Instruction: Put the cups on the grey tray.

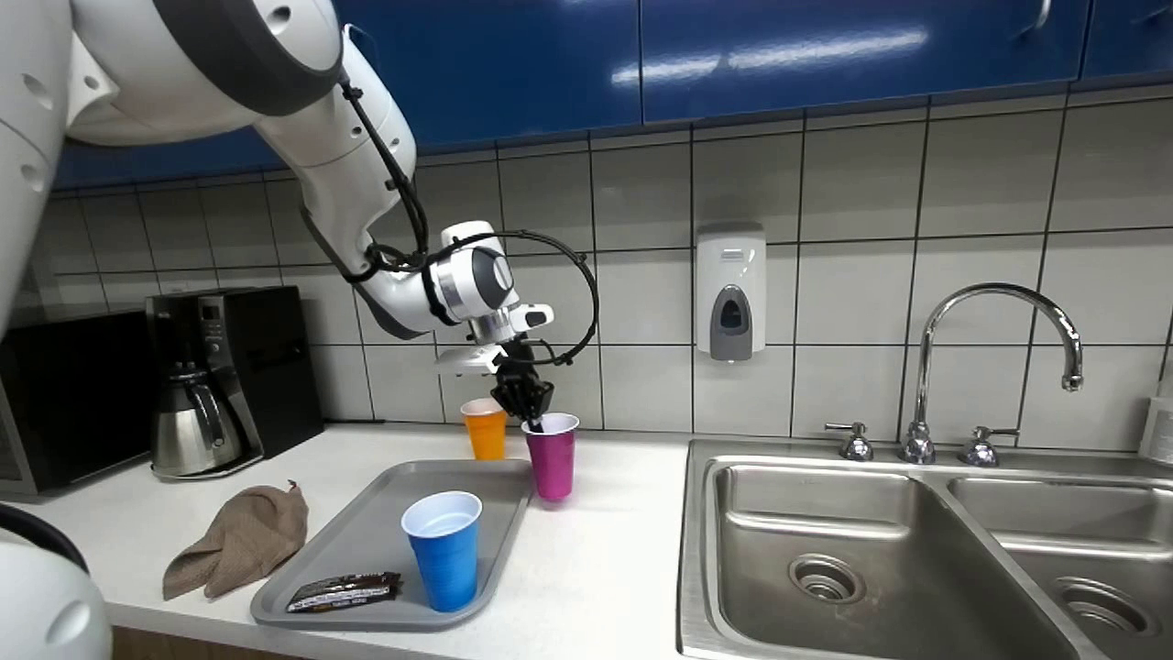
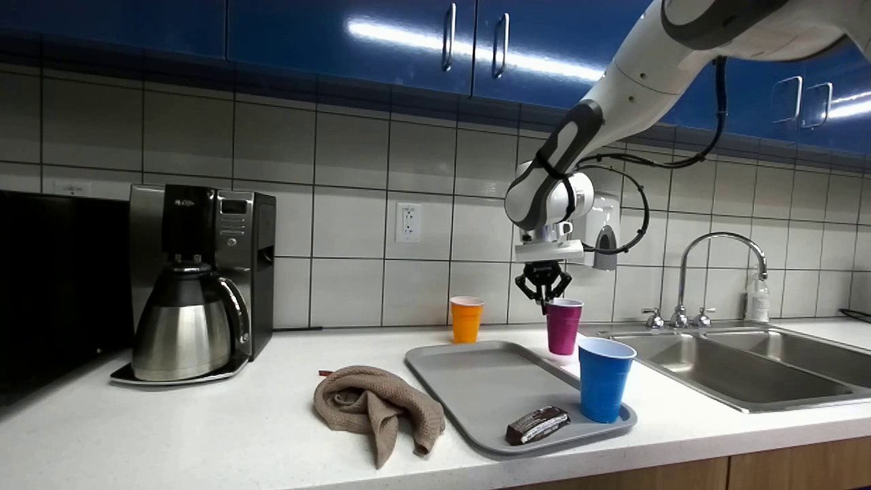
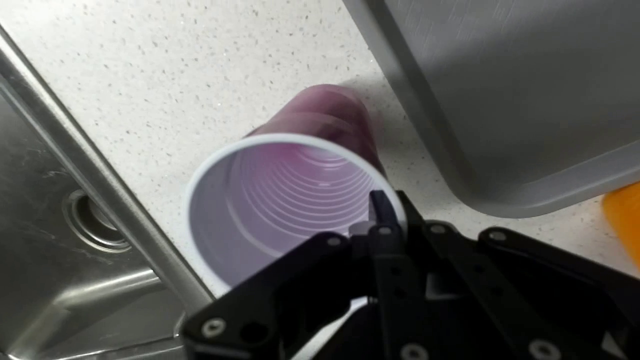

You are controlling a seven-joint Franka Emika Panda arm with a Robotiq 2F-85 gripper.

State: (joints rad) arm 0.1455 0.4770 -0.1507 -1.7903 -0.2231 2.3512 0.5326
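"Between the fingers (image 3: 383,206), wrist view: pink cup (image 3: 295,190) pinched at its rim, grey tray (image 3: 525,100) just beside. Tips?"

"Go easy, thin wall might buckle. Clear the tray edge, lower it level. In both exterior views the arm (image 2: 639,75) slants in, fingers pointing down; blue cup (image 2: 605,381) on the tray, orange cup (image 2: 466,320) off it, both apart from them."
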